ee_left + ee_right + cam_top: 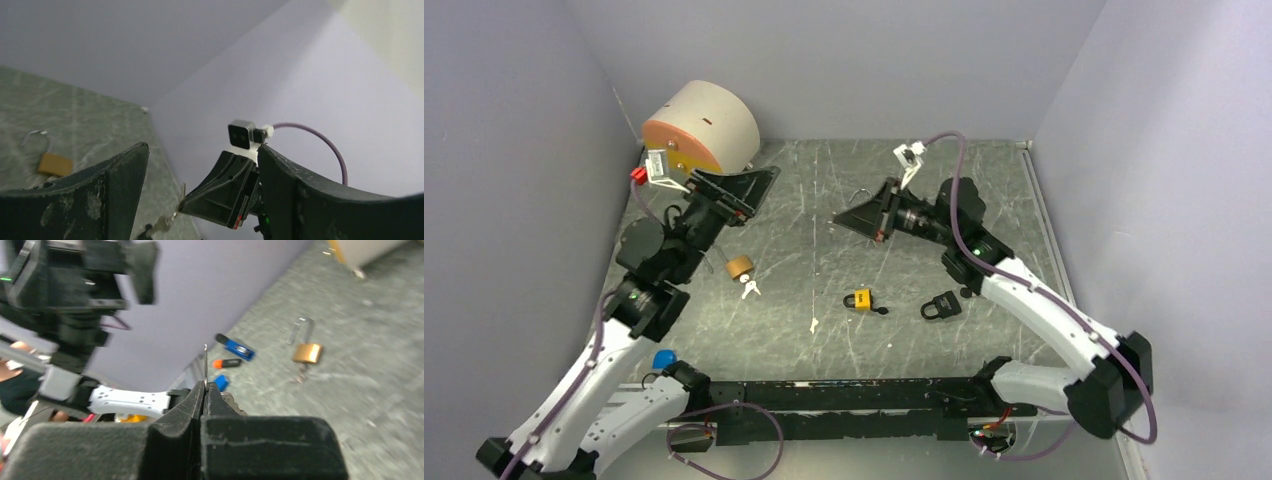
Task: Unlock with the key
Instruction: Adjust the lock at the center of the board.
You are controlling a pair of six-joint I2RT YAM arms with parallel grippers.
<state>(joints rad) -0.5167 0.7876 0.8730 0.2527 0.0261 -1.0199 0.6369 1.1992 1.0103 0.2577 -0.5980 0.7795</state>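
Top view, nearest the bases: small yellow padlock (858, 299) and black padlock (941, 306) lie flat on the table, near each other but apart. Further left is a brass padlock (740, 266) with loose keys (750, 290) just beside it. Beyond them the right gripper (842, 219) hangs above the table, jaws pressed together, pinching a thin silver metal key (205, 365). The blade sticks straight out past the fingertips, long axis toward 9 o'clock. From that tip the yellow lock is at 6 o'clock, black at 5, brass at 8; the right arm is nearer the first two. Can't tell which lock is meant. Facing it from 9 o'clock, the left gripper (759, 195) has jaws spread wide, empty. Farthest, at 10 o'clock: beige cylinder (704, 125) with an orange face.
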